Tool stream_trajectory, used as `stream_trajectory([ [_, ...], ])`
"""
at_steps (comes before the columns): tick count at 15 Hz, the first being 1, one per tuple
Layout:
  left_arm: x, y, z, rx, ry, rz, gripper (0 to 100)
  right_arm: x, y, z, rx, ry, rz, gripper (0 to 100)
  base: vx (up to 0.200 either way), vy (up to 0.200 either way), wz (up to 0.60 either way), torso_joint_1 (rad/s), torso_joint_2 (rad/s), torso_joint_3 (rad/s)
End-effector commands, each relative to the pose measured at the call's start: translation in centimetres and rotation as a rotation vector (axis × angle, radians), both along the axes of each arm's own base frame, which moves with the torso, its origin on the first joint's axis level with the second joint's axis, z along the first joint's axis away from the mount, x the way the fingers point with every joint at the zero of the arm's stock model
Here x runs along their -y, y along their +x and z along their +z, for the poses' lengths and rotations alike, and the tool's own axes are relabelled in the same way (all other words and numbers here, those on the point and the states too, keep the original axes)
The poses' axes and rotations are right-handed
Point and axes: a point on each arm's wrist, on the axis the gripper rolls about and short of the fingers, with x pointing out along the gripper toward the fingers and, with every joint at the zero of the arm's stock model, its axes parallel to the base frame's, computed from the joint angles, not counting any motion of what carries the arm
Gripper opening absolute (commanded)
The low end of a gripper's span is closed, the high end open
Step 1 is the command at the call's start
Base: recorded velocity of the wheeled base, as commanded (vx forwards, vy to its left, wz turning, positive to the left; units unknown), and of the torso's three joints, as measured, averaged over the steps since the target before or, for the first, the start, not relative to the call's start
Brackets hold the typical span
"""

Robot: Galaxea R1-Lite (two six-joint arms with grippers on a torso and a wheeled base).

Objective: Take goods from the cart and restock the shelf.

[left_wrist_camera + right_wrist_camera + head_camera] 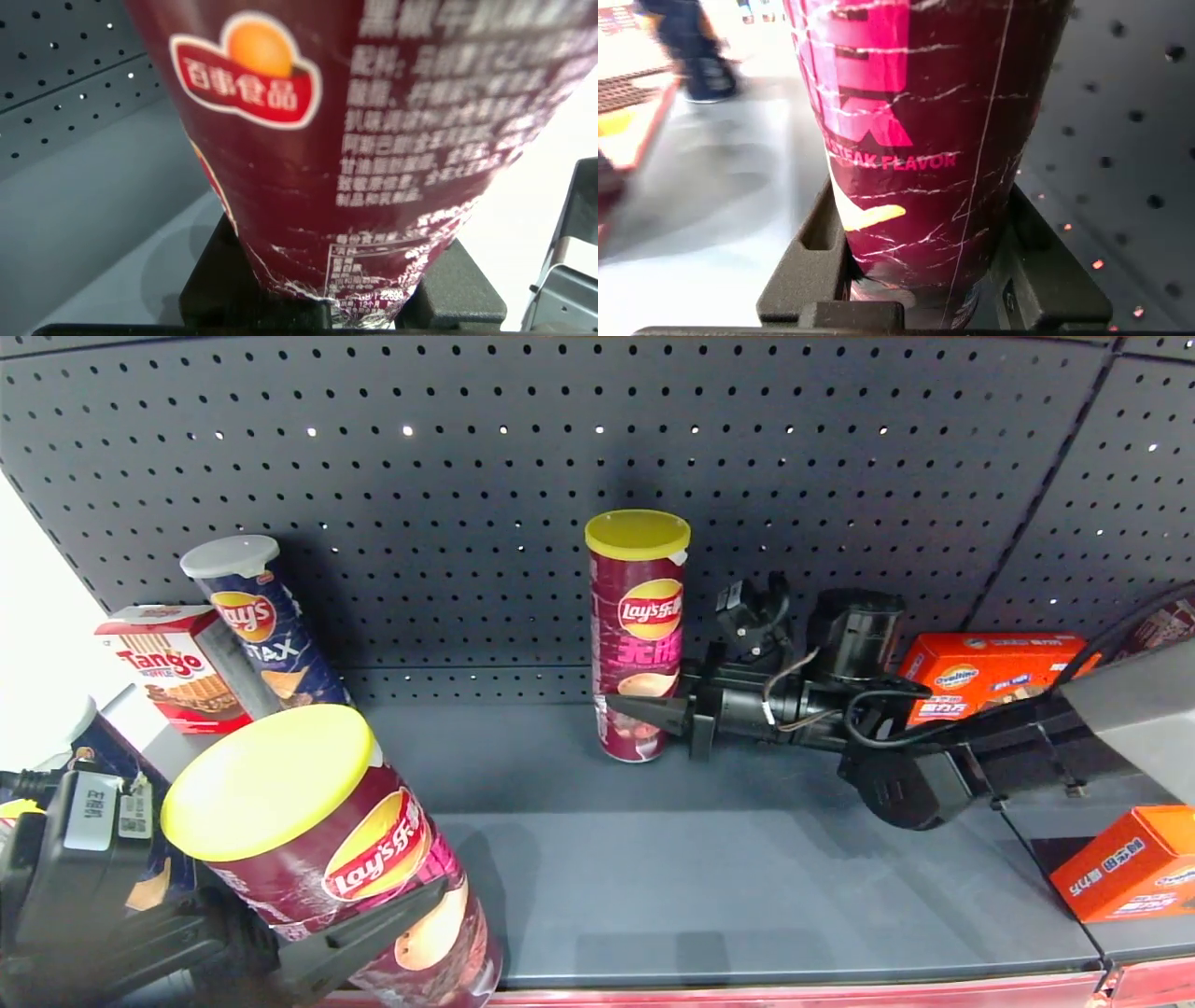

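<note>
Head view: right end effector clamped on upright maroon chip canister, shelf rear edge, by pegboard. Left end effector clamped on second canister, tilted, front-left corner.
Left wrist view: second canister's base gripped.
Right wrist view: upright canister gripped low.

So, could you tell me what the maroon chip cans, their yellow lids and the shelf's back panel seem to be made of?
Shelf can and near can: likely paperboard tubes under glossy film; the wrap shows fine creases and shine. Yellow lids: smooth plastic, by the moulded rim. Back panel: probably painted sheet metal, matte grey with punched holes.
</note>
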Motion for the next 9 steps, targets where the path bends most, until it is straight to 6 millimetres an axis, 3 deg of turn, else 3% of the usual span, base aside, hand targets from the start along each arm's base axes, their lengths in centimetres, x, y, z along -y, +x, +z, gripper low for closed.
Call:
stream_trajectory([
  [1, 0.0, 0.0, 0.0, 0.002, -0.001, 0.001, 0, 1.4, -4.9, 2.1, 0.008, 0.005, 0.002, 0, 0.0, 0.0, 0.0, 0.0, 0.0, 0.0],
  [4, 0.0, 0.0, 0.1, 0.003, -0.002, 0.001, 0, 2.1, -7.9, 0.6, 0.007, 0.014, -0.038, 0, 0.0, 0.0, 0.0, 0.0, 0.0, 0.0],
  [5, 0.0, 0.1, 0.2, 0.006, -0.003, 0.002, 0, 2.4, -9.0, -0.7, -0.008, 0.006, -0.038, 0, 0.0, 0.0, 0.0, 0.0, 0.0, 0.0],
  [9, 0.0, 0.2, 0.4, 0.014, -0.007, 0.004, 0, 2.8, -10.8, -4.0, -0.049, -0.025, -0.041, 0, 0.0, 0.0, 0.0, 0.0, 0.0, 0.0],
])
